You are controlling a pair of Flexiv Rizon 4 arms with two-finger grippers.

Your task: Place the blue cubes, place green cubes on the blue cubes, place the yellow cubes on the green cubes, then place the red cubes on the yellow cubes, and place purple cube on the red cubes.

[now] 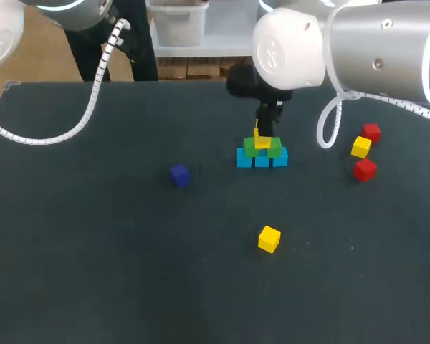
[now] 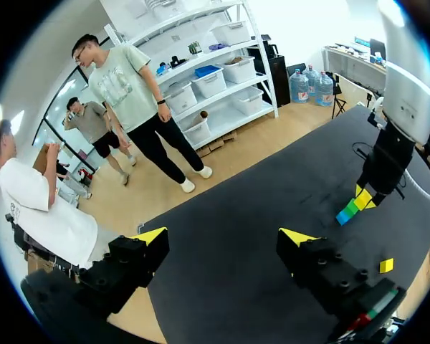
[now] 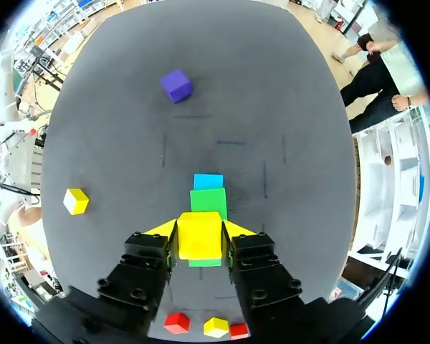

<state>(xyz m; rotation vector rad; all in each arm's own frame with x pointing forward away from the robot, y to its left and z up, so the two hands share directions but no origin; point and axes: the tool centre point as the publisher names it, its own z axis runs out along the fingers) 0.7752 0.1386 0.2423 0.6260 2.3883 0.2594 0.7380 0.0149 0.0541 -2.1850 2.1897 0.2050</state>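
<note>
Three blue cubes [image 1: 261, 159] lie in a row mid-table, with two green cubes [image 1: 252, 150] on top of them. My right gripper [image 1: 262, 136] stands over this stack, shut on a yellow cube [image 1: 262, 140] that sits at the level above the green cubes. In the right wrist view the yellow cube [image 3: 200, 235] fills the gap between both yellow-tipped fingers [image 3: 163, 230], above a green cube [image 3: 208, 200] and a blue cube [image 3: 208, 181]. The purple cube [image 1: 179, 175] lies to the left of the stack. My left gripper [image 2: 226, 240] hangs open and empty, high off the table's left side.
A second yellow cube [image 1: 269, 239] lies near the front middle. At the right, another yellow cube [image 1: 360, 147] sits between two red cubes [image 1: 371, 132] [image 1: 365, 169]. My right arm's white cable [image 1: 328, 125] hangs between the stack and these.
</note>
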